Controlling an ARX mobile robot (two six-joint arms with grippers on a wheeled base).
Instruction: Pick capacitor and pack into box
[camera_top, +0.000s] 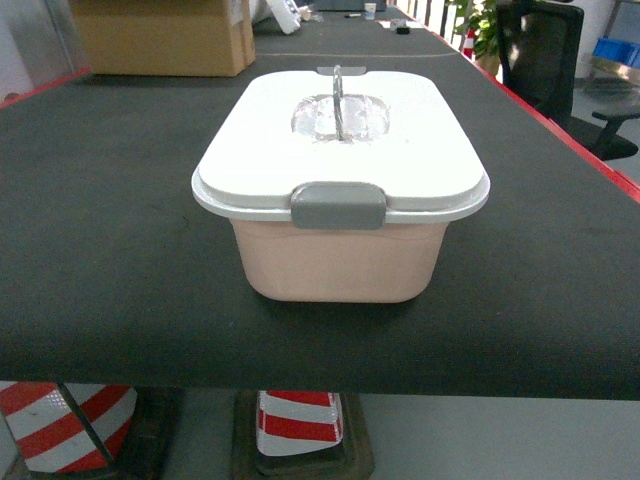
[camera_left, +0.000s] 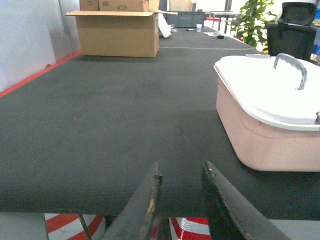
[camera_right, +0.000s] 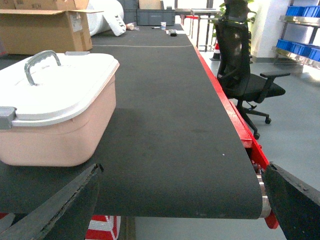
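Standing near the front edge of the dark table (camera_top: 100, 250), the pink box (camera_top: 340, 262) is shown closed by its white lid (camera_top: 270, 140), with a grey clip (camera_top: 338, 205) at the near rim and a grey handle (camera_top: 338, 100) upright on top. The left gripper (camera_left: 181, 177) is held left of the box with fingers slightly apart, the right gripper (camera_right: 182, 177) right of it with fingers spread wide; both are empty. A cardboard carton (camera_top: 165, 35) is seen at the far left.

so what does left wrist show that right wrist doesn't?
Only left wrist: the open cardboard carton seen whole, a pale wall panel, and the left gripper with jaws slightly parted. Only right wrist: the black office chair seen in full, blue bins on a shelf, and the right gripper with jaws wide apart. Both: the pink box with its white lid on, standing on the dark table.
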